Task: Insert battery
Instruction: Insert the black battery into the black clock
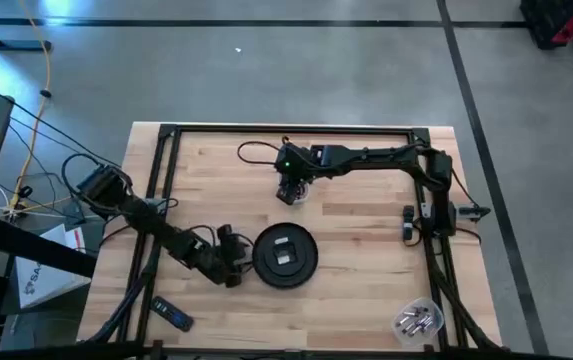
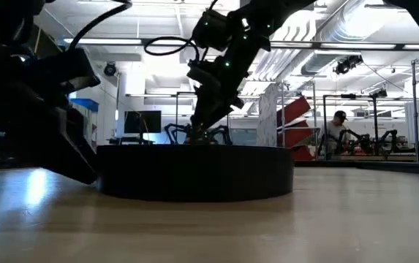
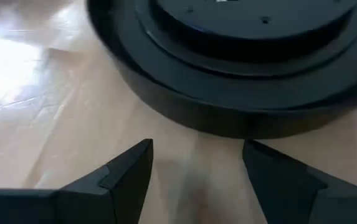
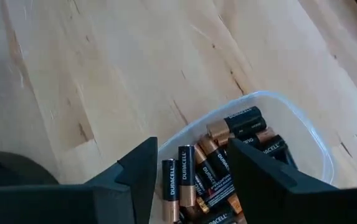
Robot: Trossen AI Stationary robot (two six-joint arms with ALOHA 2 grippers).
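A round black device lies flat on the wooden table's middle; it also shows in the low view and the left wrist view. My left gripper stands open just left of it, low over the table, with nothing between its fingers. At the far middle, a small clear tub holds several black-and-copper batteries. My right gripper hangs open over the tub, fingers pointing down at the batteries.
A second clear tub with small metal parts sits at the near right corner. A dark remote-like object lies near the near left edge. A black frame runs along the table's far and side edges.
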